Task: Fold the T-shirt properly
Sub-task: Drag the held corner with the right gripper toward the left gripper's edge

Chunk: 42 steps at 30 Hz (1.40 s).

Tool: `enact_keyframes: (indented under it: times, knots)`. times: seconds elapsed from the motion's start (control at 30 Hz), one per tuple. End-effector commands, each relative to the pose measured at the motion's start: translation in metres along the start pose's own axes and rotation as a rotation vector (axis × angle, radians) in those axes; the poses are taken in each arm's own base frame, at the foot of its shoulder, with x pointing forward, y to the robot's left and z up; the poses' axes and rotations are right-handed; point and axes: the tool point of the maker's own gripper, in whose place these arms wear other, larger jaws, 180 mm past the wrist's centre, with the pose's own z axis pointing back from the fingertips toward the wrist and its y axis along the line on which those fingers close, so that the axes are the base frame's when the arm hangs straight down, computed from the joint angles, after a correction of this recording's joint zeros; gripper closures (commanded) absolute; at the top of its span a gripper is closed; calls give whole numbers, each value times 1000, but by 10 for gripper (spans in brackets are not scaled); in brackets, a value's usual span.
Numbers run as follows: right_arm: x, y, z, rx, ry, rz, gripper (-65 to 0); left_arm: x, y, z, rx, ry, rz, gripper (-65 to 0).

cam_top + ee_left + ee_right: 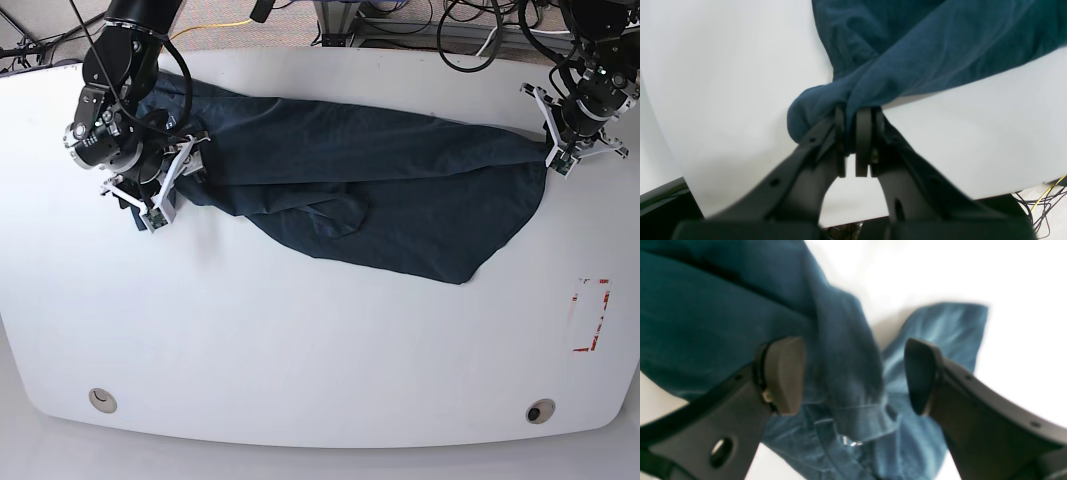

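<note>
The dark navy T-shirt lies spread and rumpled across the back half of the white table, stretched between both arms. At the right of the base view, my left gripper is shut on the shirt's right corner. The left wrist view shows that cloth bunched and pinched between the jaws of the left gripper. At the left of the base view, my right gripper stands over the shirt's left end. In the right wrist view the right gripper is open, its fingers wide apart over a loose fold of cloth.
Red tape marks sit near the table's right edge. Two small round holes lie near the front edge. Cables run behind the table's back edge.
</note>
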Motion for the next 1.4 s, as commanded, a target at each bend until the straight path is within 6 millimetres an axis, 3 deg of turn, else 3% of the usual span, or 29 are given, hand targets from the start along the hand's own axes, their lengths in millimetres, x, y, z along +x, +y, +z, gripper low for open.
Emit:
enact_keyframes:
  times: [0.0, 0.2, 0.3, 0.4, 0.47, 0.77, 0.97, 1.1, 1.17, 1.37]
  knots:
    - [3, -3, -1, 6, -18, -6, -444, 7, 8, 4, 21, -25, -11, 0]
    - [-7, 1, -8, 33, 6, -32, -415, 7, 8, 4, 20, -24, -10, 0]
    - [-7, 4, -2, 24, -1, -18, -295, 7, 8, 4, 20, -24, -10, 0]
    - [-3, 6, 5, 9, -13, 2, -133, 7, 8, 4, 20, -24, -10, 0]
    - [-6, 7, 6, 10, -9, 3, -81, 7, 8, 4, 20, -24, -10, 0]
    - [-14, 11, 6, 21, 6, -2, -73, 7, 8, 4, 21, -25, -10, 0]
    - [-11, 25, 12, 117, -70, -64, -282, 7, 8, 4, 22, -25, -12, 0]
    - [-12, 21, 15, 124, -94, -101, -303, 7, 8, 4, 22, -25, -12, 0]
    - [-15, 18, 15, 108, -79, -98, -263, 7, 8, 4, 22, -25, -12, 0]
    - [-15, 15, 14, 90, -70, -94, -16, 3, 7, 2, 15, -15, -5, 0]
